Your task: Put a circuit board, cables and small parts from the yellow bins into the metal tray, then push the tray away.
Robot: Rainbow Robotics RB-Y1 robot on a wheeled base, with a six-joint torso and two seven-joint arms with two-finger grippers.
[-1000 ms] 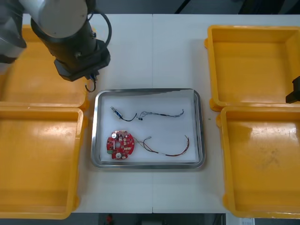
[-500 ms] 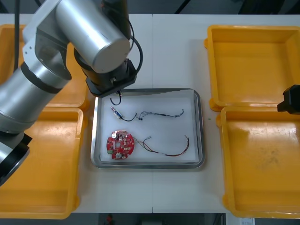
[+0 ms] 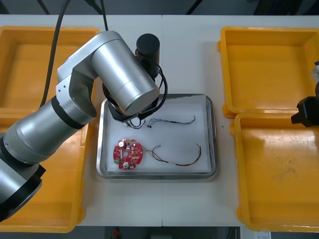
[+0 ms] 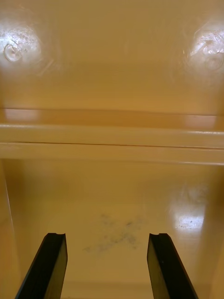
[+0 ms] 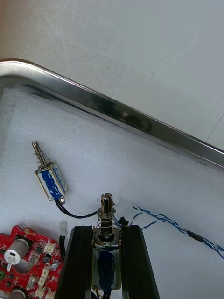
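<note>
Above the bench (image 3: 189, 55), the right claw (image 4: 106, 238) hangs released over a yellow bin (image 4: 112, 187). The left claw (image 5: 106, 229) is inside the metal tray (image 5: 116, 110), grasping a small metal part (image 5: 106, 208). The red circuit board (image 5: 21, 254) lies just beside it, the blue and white cable (image 5: 172, 223) lies on its other side, and a second small metal part (image 5: 50, 181) lies near its fingertips.

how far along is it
Already in the metal tray: circuit board, twisted blue and white cable, red and yellow cable, small metal part. In hand: left gripper over the tray, shut on a second metal part. Left: release it, push the tray away. Right gripper hangs open over a yellow bin.
</note>
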